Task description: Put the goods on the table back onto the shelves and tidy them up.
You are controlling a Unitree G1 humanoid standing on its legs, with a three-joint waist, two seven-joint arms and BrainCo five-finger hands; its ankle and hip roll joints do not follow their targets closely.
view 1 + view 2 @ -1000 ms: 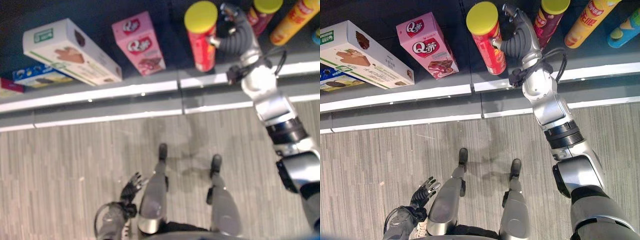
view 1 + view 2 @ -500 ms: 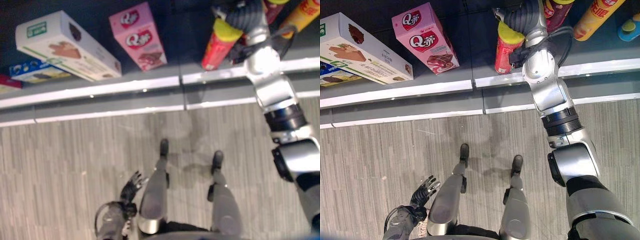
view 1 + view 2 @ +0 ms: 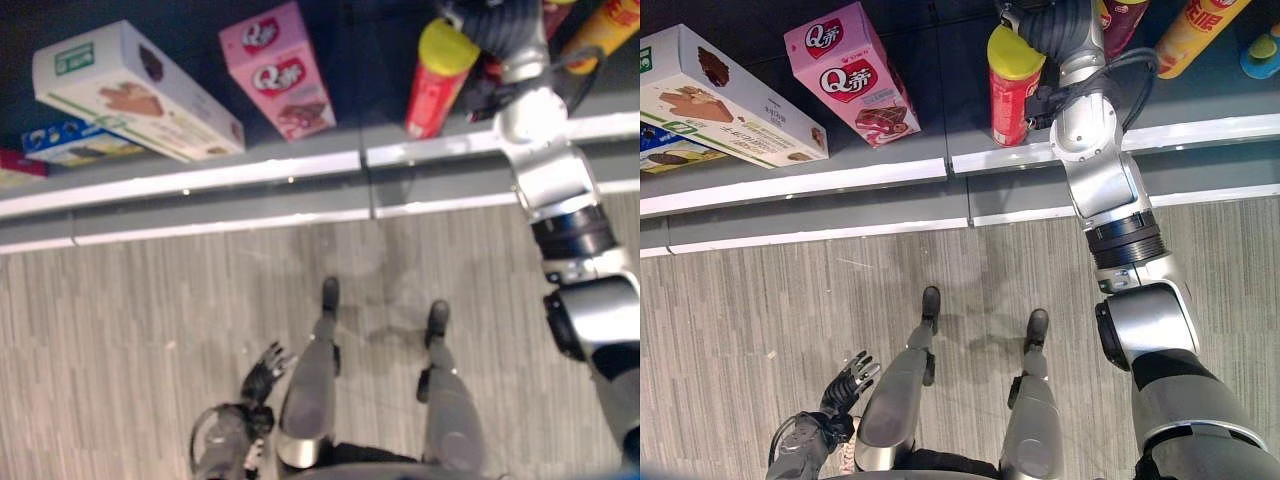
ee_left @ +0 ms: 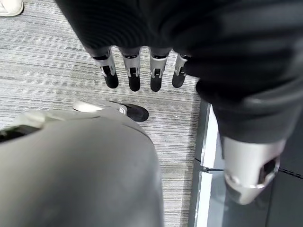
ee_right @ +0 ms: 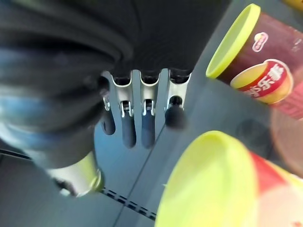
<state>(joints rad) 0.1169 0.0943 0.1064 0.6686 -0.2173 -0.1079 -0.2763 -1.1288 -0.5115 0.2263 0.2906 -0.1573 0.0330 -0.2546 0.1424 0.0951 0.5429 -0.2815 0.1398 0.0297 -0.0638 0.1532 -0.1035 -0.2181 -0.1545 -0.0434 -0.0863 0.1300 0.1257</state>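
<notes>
A: Floor first, then shelf (image 3: 890, 175). What do you log?

B: Your left hand (image 3: 845, 385) hangs low, fingers relaxed, empty. On the shelf, red can (image 3: 1015, 85) stands upright; right hand (image 5: 137, 123) beside it, fingers partly bent, holding nothing. Placement looks done; tidying remains.

Our arms are silver-grey with black joint rings; each robot hand (image 5: 137, 118) has silver, dark-tipped fingers (image 4: 134, 75) under ribbed dark covers.
</notes>
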